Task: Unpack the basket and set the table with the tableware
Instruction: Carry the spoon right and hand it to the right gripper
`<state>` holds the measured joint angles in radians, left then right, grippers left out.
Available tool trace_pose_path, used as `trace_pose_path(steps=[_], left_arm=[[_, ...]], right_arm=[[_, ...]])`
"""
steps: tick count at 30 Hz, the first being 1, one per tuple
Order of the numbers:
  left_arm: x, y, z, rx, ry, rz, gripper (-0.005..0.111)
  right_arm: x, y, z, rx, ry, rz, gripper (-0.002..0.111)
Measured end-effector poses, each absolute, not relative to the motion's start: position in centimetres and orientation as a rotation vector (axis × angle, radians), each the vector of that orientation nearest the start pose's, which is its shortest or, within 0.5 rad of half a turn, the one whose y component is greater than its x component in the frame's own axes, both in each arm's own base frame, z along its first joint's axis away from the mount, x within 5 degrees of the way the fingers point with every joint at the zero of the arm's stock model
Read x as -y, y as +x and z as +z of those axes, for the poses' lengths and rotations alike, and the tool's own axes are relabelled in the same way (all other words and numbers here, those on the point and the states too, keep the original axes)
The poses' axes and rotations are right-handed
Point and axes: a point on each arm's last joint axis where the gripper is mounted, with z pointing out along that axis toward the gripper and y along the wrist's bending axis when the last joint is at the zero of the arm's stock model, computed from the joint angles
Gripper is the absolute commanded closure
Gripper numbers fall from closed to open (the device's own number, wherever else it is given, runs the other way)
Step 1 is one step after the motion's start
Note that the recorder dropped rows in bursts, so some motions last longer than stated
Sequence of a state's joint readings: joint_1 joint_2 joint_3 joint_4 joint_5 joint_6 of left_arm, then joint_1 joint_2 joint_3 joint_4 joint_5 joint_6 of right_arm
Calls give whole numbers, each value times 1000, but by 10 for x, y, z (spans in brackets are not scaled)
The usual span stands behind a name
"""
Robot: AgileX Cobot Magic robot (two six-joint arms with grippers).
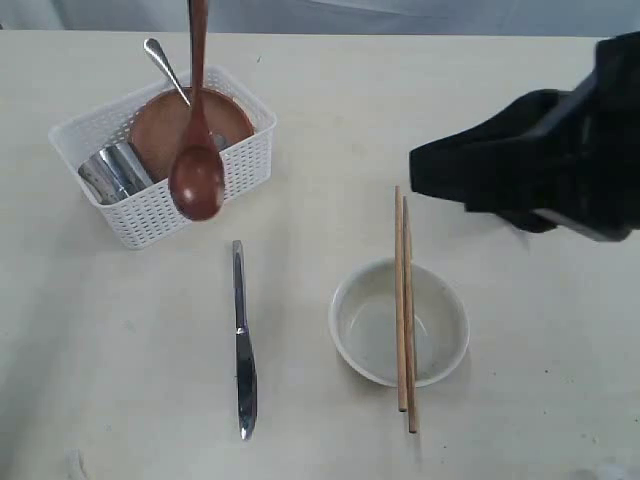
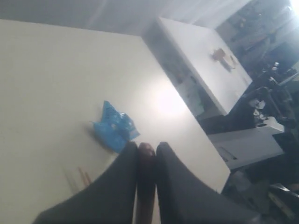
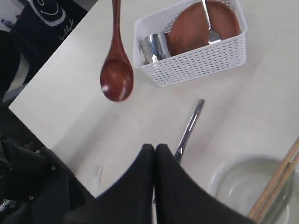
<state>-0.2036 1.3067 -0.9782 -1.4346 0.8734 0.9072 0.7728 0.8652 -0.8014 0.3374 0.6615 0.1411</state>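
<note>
A reddish-brown wooden spoon (image 1: 197, 180) hangs bowl-down over the white basket (image 1: 150, 215). My left gripper (image 2: 147, 145) is shut on its handle (image 2: 146, 161); that gripper is above the exterior view's top edge. Inside the basket lie a brown plate (image 1: 160, 125), a steel cup (image 1: 115, 170) and a fork (image 1: 160, 60). On the table (image 1: 120, 350) lie a knife (image 1: 243, 340) and an off-white bowl (image 1: 360, 330) with two chopsticks (image 1: 404, 300) across it. My right gripper (image 3: 154, 148) is shut and empty, hovering near the chopsticks; its black arm (image 1: 540, 170) fills the right side.
A crinkly blue packet (image 2: 113, 126) lies on the table in the left wrist view. The table's edge (image 3: 51, 84) and dark floor beyond it show in the right wrist view, close to the basket (image 3: 201, 65).
</note>
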Motion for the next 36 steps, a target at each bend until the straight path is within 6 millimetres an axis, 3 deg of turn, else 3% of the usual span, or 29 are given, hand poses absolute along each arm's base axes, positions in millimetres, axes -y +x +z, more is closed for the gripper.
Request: trace_pose_path(steps=[3, 5, 7, 12, 20, 36], left_arm=[[135, 237, 331, -1990, 353, -1329, 107], [140, 233, 324, -1977, 324, -1369, 107], [143, 230, 317, -1963, 309, -1385, 107], [149, 224, 306, -1979, 307, -1376, 107], [152, 223, 306, -1975, 301, -1381, 107], [149, 228, 304, -1994, 238, -1332, 107]], right_arm=[[-144, 117, 333, -2266, -555, 893, 68], [-150, 123, 328, -2277, -546, 899, 43], [-156, 130, 324, -2279, -531, 900, 34], [-170, 147, 312, -2289, -487, 889, 45], [-192, 166, 282, -2361, -525, 879, 45], [-205, 175, 277, -2268, -554, 896, 46]])
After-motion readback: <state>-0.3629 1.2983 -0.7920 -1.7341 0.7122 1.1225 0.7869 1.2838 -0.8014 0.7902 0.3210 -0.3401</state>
